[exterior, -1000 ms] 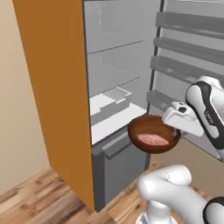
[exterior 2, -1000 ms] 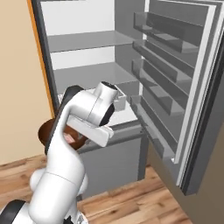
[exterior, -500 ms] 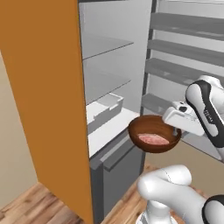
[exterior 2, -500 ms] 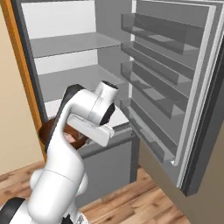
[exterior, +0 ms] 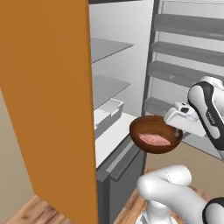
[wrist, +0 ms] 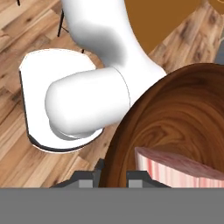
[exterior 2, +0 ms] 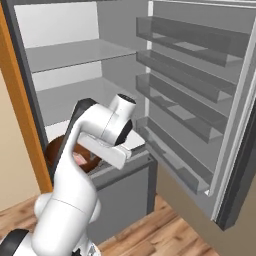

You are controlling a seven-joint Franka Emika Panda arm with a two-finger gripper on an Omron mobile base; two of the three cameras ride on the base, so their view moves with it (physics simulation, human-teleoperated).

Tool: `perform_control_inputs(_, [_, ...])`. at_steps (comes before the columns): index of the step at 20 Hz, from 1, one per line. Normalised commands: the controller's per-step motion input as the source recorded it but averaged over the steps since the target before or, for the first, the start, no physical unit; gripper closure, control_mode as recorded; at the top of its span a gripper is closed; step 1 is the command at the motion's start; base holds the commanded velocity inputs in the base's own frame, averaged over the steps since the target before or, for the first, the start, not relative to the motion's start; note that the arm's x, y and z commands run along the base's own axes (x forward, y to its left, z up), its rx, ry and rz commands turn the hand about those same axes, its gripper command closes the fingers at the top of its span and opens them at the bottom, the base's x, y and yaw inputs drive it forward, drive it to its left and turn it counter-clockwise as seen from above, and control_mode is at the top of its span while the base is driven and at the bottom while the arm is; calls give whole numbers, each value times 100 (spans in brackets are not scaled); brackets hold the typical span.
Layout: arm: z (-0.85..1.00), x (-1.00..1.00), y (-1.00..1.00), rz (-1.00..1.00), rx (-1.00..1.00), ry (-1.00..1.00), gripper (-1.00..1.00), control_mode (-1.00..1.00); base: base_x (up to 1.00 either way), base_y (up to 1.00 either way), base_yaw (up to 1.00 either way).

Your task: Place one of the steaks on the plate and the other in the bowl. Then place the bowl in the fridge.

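Note:
My gripper [exterior: 176, 130] is shut on the right rim of the dark brown bowl [exterior: 153, 128] and holds it level in the air in front of the open fridge [exterior: 114, 74]. A pale pink steak [exterior: 154, 140] lies flat inside the bowl. In the hand view the fingertips of the gripper [wrist: 114, 177] clamp the bowl [wrist: 175, 122] at its rim, with the steak [wrist: 175, 168] just inside. In the right base view the arm covers most of the bowl [exterior 2: 54, 149], and a bit of the steak [exterior 2: 80, 159] shows. The plate is out of view.
The fridge door [exterior 2: 200, 80] stands swung open on the right, with several shelves. Pale shelves [exterior 2: 75, 52] and a drawer bin [exterior: 107, 114] sit inside. An orange cabinet panel [exterior: 48, 96] rises close on the left. Below is a wooden floor [exterior 2: 145, 232].
The whole picture has shifted as the base drives, and the fridge and the orange panel now loom closer. The bowl stays in my grip at the same height.

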Motion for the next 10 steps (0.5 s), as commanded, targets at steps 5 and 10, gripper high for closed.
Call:
perform_control_inputs(5, [0,0,0,0,0,0,100,100,64,19,-12])
perform_control_inputs(10, [0,0,0,0,0,0,100,100,68,0,-1])
